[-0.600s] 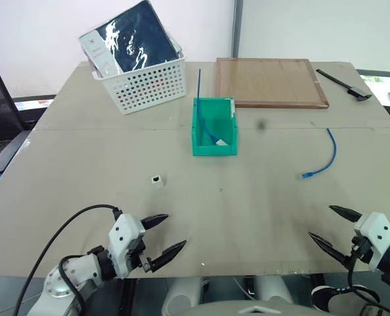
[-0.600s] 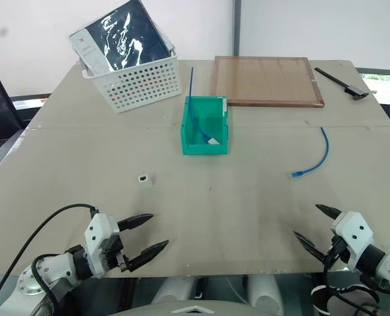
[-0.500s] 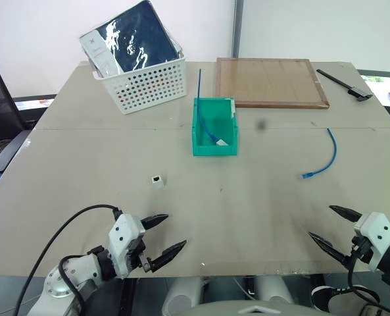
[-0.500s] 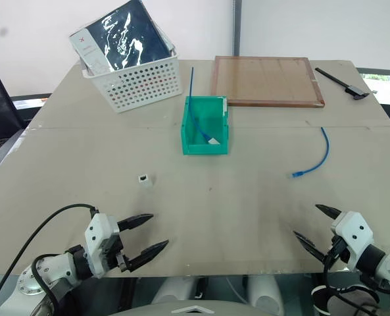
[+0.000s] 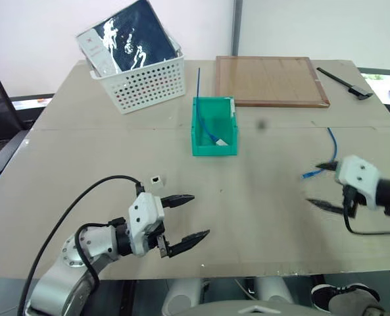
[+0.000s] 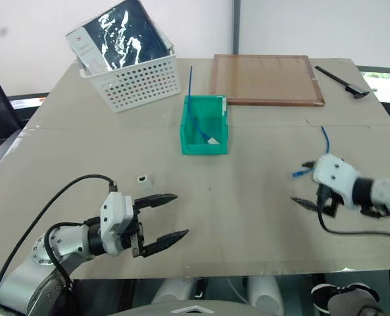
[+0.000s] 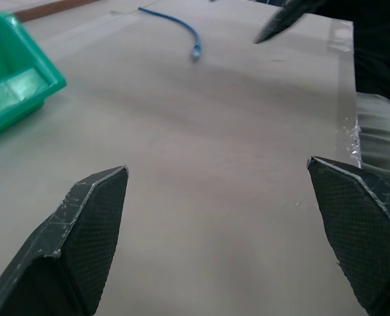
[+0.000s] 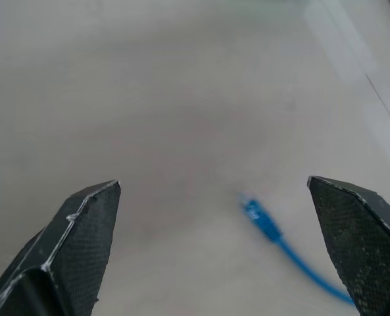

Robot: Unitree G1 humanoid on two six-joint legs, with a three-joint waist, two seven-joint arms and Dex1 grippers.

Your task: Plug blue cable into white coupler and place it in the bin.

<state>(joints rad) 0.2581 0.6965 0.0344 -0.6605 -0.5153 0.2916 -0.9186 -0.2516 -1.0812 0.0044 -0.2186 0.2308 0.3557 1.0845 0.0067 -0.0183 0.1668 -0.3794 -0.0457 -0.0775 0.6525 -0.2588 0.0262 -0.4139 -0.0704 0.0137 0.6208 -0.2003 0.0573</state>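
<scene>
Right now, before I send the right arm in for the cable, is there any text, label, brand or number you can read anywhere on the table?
No legible text anywhere.
Package in the white basket: a white strip with small red and grey marks, too small to read.
White coupler, blue cable, green bin, wooden board: no markings visible.

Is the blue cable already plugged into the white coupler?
No. The blue cable lies loose on the table by the right gripper, far across from the white coupler near the left gripper.
</scene>
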